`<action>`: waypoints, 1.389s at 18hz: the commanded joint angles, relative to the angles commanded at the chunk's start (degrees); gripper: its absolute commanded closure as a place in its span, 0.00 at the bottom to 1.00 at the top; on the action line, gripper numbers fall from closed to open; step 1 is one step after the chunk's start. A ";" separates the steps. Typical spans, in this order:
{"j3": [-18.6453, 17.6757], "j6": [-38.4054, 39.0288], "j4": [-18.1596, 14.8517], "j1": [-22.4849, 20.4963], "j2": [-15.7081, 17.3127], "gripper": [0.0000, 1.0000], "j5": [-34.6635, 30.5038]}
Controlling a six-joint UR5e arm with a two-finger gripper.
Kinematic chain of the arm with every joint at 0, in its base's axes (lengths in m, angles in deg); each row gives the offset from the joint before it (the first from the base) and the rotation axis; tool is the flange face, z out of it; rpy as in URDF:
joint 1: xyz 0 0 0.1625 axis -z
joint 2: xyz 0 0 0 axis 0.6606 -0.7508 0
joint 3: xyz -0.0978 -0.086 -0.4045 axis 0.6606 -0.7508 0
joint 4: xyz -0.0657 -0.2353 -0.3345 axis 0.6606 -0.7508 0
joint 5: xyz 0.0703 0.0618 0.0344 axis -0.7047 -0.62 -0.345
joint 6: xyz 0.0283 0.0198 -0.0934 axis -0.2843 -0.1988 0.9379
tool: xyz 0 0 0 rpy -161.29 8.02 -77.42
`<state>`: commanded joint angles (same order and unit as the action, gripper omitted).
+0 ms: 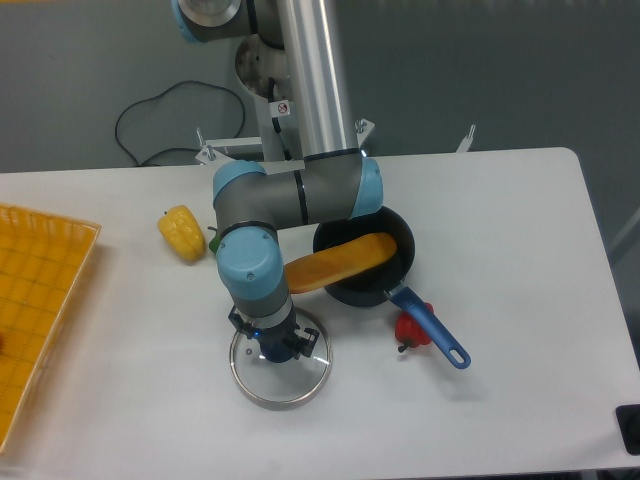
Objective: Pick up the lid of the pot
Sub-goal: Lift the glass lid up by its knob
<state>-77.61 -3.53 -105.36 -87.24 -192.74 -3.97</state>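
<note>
The pot lid lies near the bottom centre of the frame, seemingly flat on the bench, with its blue knob facing up, which offers the one obvious place to pinch. That explains the pose of the gripper: it comes down from above, right over the middle of the lid, so a lift there should keep the glass level. The jaws stand around the knob, but whether they press on it or leave a gap, I cannot tell. Securing that hold looks like the step in hand; a shallow bite could let the knob slip.

Up and to the right, the black pan carries an orange-brown item, and its blue handle points to the lower right, away from the lid, so a straight rise should avoid it.
</note>
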 joint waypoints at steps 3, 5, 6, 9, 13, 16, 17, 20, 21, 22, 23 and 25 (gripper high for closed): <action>0.88 -0.09 -0.09 0.09 0.44 0.52 -0.44; 1.67 -0.18 -0.17 0.09 0.70 0.52 -0.44; 2.02 -0.18 -0.18 0.09 0.97 0.52 -0.44; 2.20 -0.35 -0.26 0.09 1.41 0.52 -0.44; 2.20 -3.43 -0.44 0.00 2.55 0.52 -0.44; 2.20 -3.52 -0.44 0.00 2.73 0.52 -0.44; 2.20 -3.52 -0.44 0.00 2.90 0.52 -0.35; 1.50 -3.52 -0.44 0.00 3.43 0.52 -0.18; 1.41 -3.52 -0.44 0.00 3.60 0.52 -0.18; 1.41 -3.60 -0.44 0.00 3.69 0.52 -0.18; 1.32 -3.61 -0.44 0.00 3.69 0.52 -0.18; 1.15 -3.61 -0.44 0.09 3.78 0.52 -0.18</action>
<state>-76.46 -7.13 -105.80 -87.15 -188.96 -4.15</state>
